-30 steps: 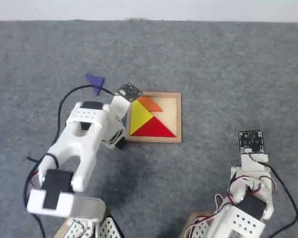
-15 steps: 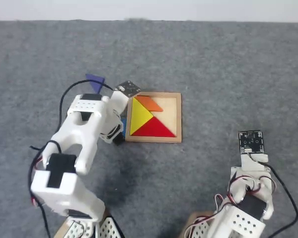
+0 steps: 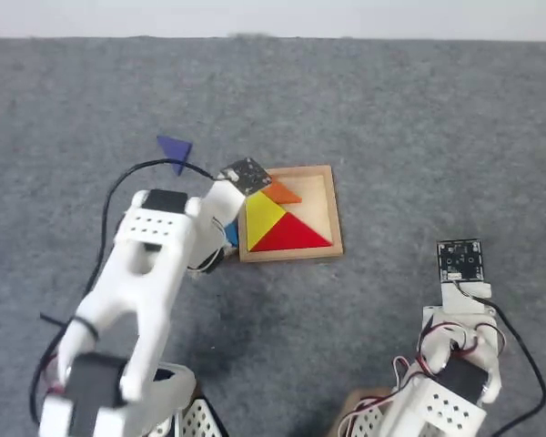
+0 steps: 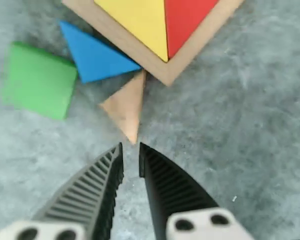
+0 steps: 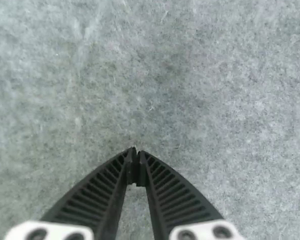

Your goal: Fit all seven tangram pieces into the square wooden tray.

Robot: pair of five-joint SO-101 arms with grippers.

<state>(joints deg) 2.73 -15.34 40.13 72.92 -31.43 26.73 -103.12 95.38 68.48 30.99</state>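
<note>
The square wooden tray (image 3: 315, 197) lies mid-table with a yellow triangle (image 3: 262, 217), a red triangle (image 3: 293, 235) and an orange piece (image 3: 278, 191) in it. Just outside a corner of the tray (image 4: 189, 50) lie a light blue triangle (image 4: 92, 57), a green square (image 4: 39, 80) and a tan triangle (image 4: 126, 106). My left gripper (image 4: 130, 148) is low over the carpet, open by a narrow gap with nothing in it, its tips just short of the tan triangle's point. A dark blue triangle (image 3: 175, 148) lies apart at the far left. My right gripper (image 5: 134, 152) is shut over bare carpet.
The left arm (image 3: 155, 264) slants across the near left up to the tray's left edge and hides the loose pieces in the high view. The right arm (image 3: 455, 364) sits folded at the near right. Grey carpet stretches all around the tray.
The left arm swung toward the tray. The tray slid a little to the right and turned slightly.
</note>
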